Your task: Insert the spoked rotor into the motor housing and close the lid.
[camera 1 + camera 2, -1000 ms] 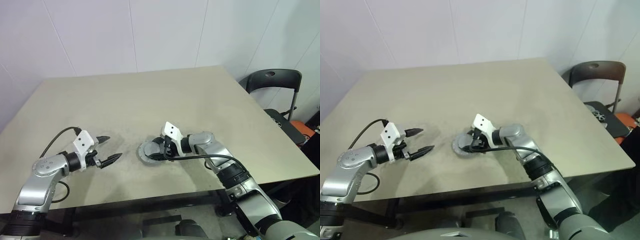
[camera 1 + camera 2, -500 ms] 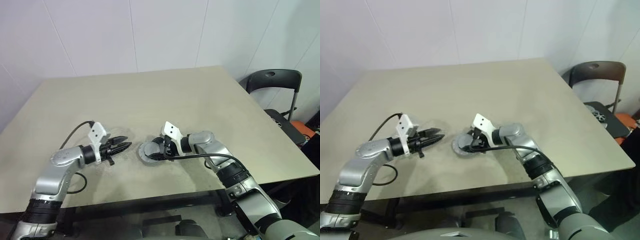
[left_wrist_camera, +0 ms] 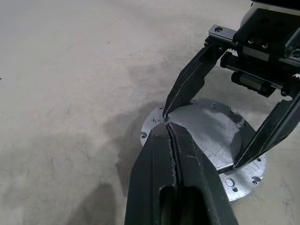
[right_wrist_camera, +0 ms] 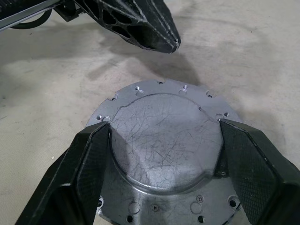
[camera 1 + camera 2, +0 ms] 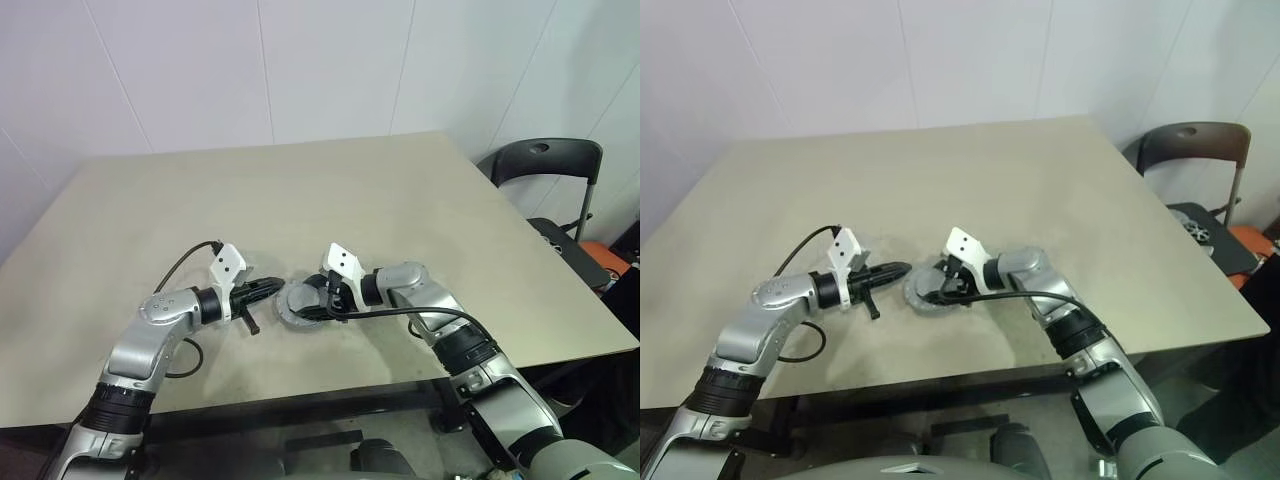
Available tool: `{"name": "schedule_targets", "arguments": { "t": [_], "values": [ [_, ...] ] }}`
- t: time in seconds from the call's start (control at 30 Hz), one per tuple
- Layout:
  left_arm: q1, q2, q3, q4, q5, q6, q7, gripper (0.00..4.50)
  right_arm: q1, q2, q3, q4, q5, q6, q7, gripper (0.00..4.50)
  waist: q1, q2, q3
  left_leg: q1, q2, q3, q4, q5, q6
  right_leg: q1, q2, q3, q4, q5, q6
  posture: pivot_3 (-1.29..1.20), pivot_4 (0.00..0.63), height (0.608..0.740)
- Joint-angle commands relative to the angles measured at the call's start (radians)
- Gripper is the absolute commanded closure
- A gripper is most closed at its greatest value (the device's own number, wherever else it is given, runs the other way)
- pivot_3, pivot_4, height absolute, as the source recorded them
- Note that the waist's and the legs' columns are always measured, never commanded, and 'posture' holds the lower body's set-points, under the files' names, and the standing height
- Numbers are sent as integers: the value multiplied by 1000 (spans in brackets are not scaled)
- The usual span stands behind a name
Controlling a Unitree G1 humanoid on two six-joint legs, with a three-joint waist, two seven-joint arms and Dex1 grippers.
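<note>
Pincer on the right gripped the lid across its raised dome; left pincer, closed and empty, could nudge it askew on the desk.

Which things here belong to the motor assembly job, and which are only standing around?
Job: silver disc, a motor part on the table; right gripper, clamped on its raised centre; left gripper, shut, tip near its rim.
Not job: black chair beside the table.

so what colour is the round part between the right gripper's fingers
Scratched silver-grey metal disc, clearest in the right wrist view.
</note>
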Motion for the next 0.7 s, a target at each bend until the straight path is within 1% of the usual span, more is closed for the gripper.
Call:
{"name": "schedule_targets", "arguments": {
  "t": [0.03,0.33,0.67,0.7],
  "values": [
    [3,21,-26,-28,34,-4,-1,4500,7,-8,10,6,-16,15,-1,1177,0,0,0,0,0,0,0,0,0,0,0,0,0,0,0,0,0,740],
    [2,26,-63,-16,59,63,16,4500,9,-10,12,-1,-15,19,2,1177,0,0,0,0,0,0,0,0,0,0,0,0,0,0,0,0,0,740],
    [-4,32,-94,-9,86,63,1,4500,12,-11,10,-17,-11,35,1,1177,1,0,0,1,0,0,0,0,0,1,0,0,0,0,0,0,0,740],
    [-3,31,-94,-10,86,64,0,4500,12,-11,9,-19,-11,32,0,827,1,0,0,1,0,0,0,0,0,1,0,0,0,0,0,0,0,740]
  ]
}}
